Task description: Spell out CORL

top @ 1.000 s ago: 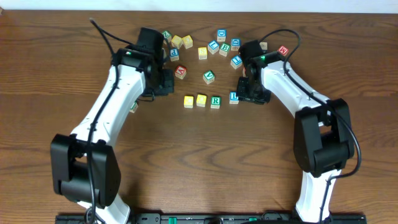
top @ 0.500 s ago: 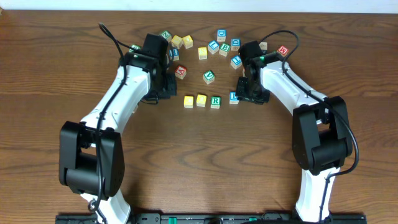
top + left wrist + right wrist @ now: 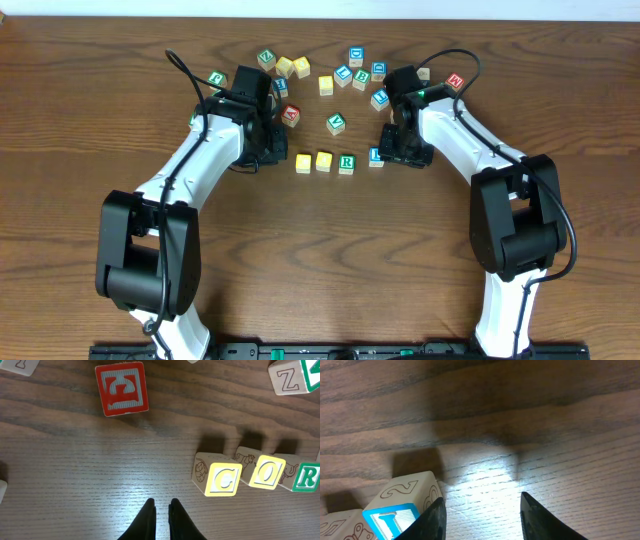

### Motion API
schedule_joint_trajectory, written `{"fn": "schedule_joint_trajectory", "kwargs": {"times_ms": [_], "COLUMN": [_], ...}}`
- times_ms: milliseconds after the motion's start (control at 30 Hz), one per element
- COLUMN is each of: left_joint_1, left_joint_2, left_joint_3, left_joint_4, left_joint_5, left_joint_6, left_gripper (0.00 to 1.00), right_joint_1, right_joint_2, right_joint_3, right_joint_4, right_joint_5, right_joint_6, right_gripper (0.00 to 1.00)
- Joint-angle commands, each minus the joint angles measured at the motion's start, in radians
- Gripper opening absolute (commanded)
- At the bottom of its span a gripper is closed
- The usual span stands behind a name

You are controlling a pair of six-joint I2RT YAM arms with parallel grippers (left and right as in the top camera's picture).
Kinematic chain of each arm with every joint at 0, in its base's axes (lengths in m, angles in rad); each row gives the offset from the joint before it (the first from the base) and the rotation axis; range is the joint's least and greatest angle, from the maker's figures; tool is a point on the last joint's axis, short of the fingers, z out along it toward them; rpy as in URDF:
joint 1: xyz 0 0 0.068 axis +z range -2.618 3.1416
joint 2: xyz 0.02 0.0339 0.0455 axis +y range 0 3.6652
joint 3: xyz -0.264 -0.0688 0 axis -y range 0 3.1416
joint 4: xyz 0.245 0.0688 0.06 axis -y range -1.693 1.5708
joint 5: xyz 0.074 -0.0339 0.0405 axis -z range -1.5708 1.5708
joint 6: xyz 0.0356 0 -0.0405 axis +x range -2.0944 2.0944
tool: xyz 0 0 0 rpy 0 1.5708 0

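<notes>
Blocks (image 3: 265,472) in row read C, O, R.

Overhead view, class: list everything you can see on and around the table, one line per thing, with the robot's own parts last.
Table: one, brown wood, under everything.
C block: one, yellow, left end of the row.
O block: one, yellow, second in the row.
R block: one, green, third in the row.
L block: one, blue, right end of the row.
Loose blocks: roughly fifteen, red, green, blue and yellow, scattered behind the row.
Left arm: one, white and black, left side.
Right arm: one, white and black, right side.
Left gripper: one, black, shut and empty, left of the C block.
Right gripper: one, black, open, beside the L block.
</notes>
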Motion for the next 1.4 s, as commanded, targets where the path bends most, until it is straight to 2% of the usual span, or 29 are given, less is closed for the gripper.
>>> {"fn": "schedule_joint_trajectory", "kwargs": {"times_ms": [0, 300, 1367], "left_joint_1": [0.001, 0.001, -0.068], "left_joint_2": [0.032, 0.097, 0.123], "left_joint_3": [-0.01, -0.01, -0.01], "left_joint_4": [0.005, 0.02, 0.071], "left_joint_5": [0.01, 0.067, 0.069], "left_joint_6": [-0.005, -0.005, -0.005], "left_gripper": [0.1, 0.11, 0.1], "right_joint_1": [-0.011, -0.011, -0.011], "right_joint_2": [0.01, 0.01, 0.01], "right_joint_3": [0.004, 0.004, 0.004], "right_joint_4": [-0.001, -0.003, -0.005], "right_joint_5": [-0.005, -0.005, -0.005], "right_joint_6": [0.012, 0.011, 0.007], "right_gripper": [0.43, 0.43, 0.44]}}
